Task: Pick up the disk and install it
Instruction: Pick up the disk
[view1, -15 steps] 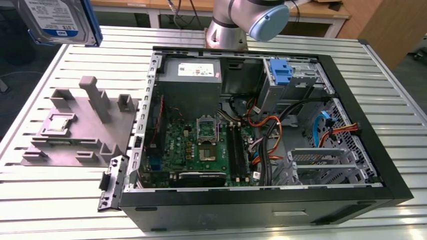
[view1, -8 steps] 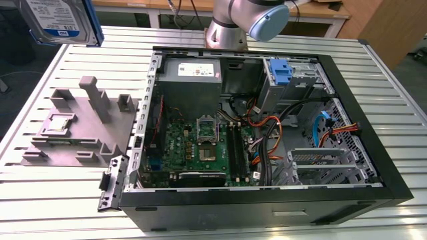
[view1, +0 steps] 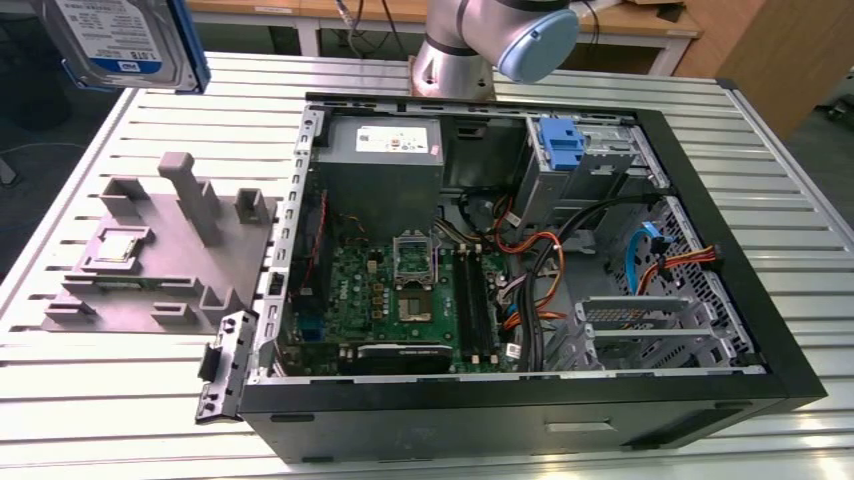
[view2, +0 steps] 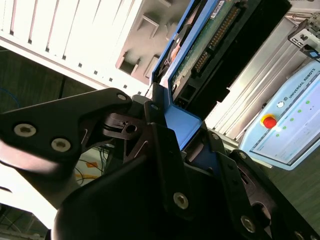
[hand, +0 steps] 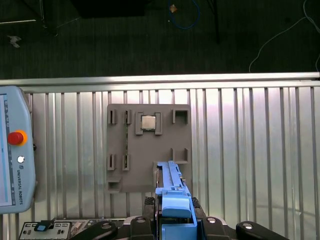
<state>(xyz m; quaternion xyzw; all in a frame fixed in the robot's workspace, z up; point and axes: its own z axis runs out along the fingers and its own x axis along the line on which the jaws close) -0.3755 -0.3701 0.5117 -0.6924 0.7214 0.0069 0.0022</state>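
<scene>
Disk (view1: 120, 40) held up in the air, well apart from the open case (view1: 787, 370)

Gripper (view2: 180, 122) is closed on the disk's blue bracket in both wrist views, with fingers (view2: 160, 145) pressed to either side of it; the green circuit-board side can be made out in the second wrist view. In the exterior view the disk is seen at the far upper left, label facing out, above the slatted table (view1: 107, 400). Under it, in the first wrist view, a grey plate (hand: 147, 150) is laid on the table with a small chip (hand: 147, 122) seated in one slot. A pendant (hand: 15, 150) is parked beside the plate. The arm (view1: 461, 50) is seen behind the case.
</scene>
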